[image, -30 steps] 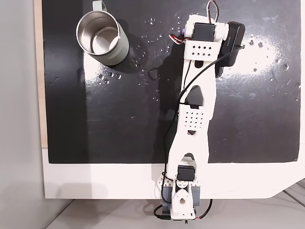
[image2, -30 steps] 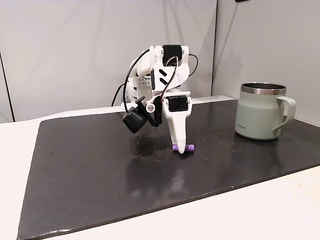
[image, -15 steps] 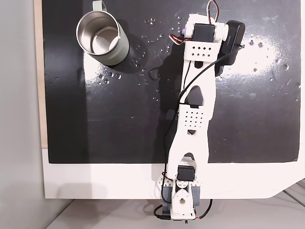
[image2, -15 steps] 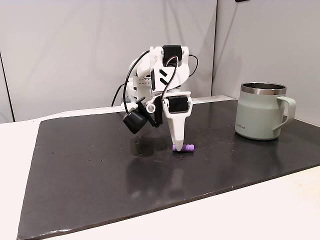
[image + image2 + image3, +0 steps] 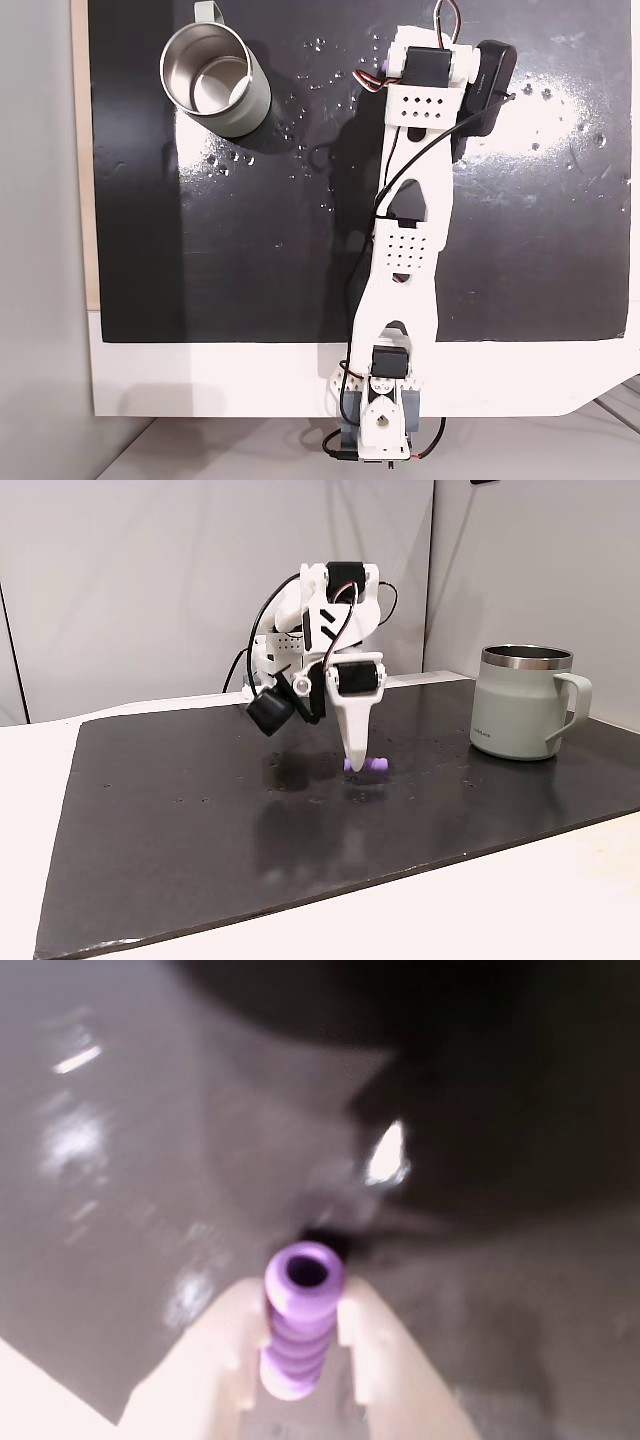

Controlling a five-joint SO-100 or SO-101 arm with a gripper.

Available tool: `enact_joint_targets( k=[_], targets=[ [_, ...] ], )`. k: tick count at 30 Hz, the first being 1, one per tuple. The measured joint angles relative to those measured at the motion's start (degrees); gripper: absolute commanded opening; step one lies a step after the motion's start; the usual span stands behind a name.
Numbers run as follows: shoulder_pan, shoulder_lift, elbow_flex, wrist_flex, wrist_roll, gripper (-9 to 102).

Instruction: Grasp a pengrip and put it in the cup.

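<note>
While its long axis runs away from the wrist camera, open end foremost, the ribbed light-purple pengrip [image 5: 300, 1322] sits pinched between the gripper [image 5: 298, 1332] fingers, above the black mat [image 5: 180, 820].

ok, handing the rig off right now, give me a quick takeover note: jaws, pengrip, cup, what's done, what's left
Gripper: jaws shut on the pengrip, which sits between the two fingertips in the wrist view.
Pengrip: in a fixed view it appears just clear of the black mat, gripper pointing down.
Cup: upright at the mat's edge, well to the right of the gripper in that view; at top left in the other fixed view, with nothing visible inside.
Done: grasp made, lift seemingly begun.
Left: raise further, carry over the cup's mouth, release inside.
</note>
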Motion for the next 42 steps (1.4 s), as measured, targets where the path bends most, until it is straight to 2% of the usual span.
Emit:
enact_joint_targets(
  k=[10,17,25,37,42],
  targets=[
    [-2.55,21.01,10.9,0.53,1.76,0],
    [-5.71,32.17,11.87,0.53,0.53,0],
    [-11.07,33.66,9.76,-2.02,-2.55,0],
    [-30.85,32.78,8.53,-8.0,-6.68,0],
    [-34.89,30.32,8.53,-7.73,-6.68,0]
  ],
)
